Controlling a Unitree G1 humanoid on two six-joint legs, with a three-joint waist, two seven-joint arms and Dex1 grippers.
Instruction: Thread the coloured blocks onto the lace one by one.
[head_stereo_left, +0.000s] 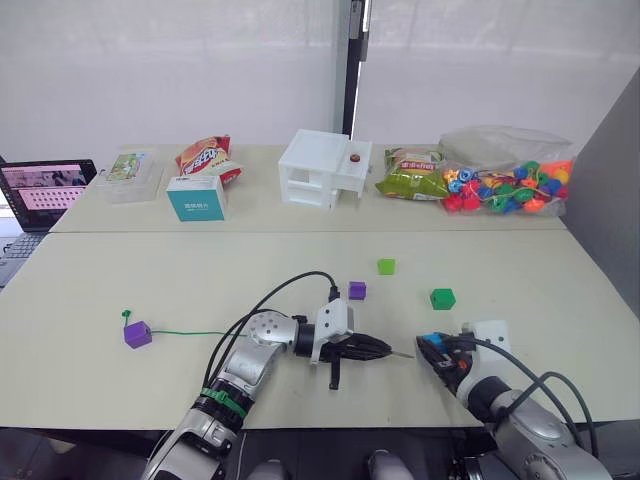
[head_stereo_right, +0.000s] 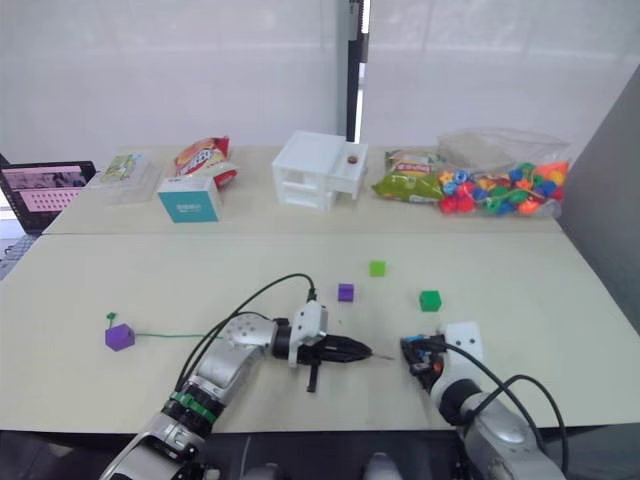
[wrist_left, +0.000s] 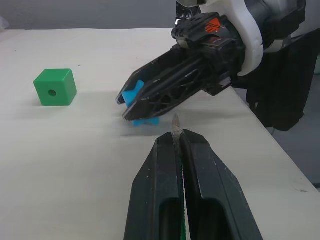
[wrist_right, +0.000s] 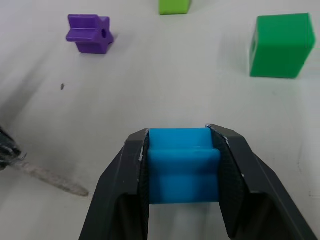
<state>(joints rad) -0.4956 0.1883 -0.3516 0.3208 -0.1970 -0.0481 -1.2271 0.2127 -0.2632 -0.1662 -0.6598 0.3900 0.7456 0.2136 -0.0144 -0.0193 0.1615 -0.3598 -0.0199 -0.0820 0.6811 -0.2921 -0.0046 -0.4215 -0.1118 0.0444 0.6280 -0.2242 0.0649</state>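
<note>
From the head, the left gripper (head_stereo_left: 385, 349) pinches the thin green lace (head_stereo_left: 190, 333) by its stiff grey tip (head_stereo_left: 402, 354), which points at the right gripper (head_stereo_left: 432, 350).

Left wrist: its jaws are closed on that tip.

Right wrist: its jaws clamp the small blue plastic block (wrist_right: 183, 165), near the dark green cube (wrist_right: 279, 45).

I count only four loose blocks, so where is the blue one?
The blue block is clamped between the right gripper's fingers, low over the table's near edge, facing the lace tip held by the left gripper. The dark green block lies just beyond.

Smooth plastic blue block (wrist_right: 184, 165), matt tabletop (head_stereo_left: 150, 280), rough grey needle tip (wrist_right: 50, 177)
</note>
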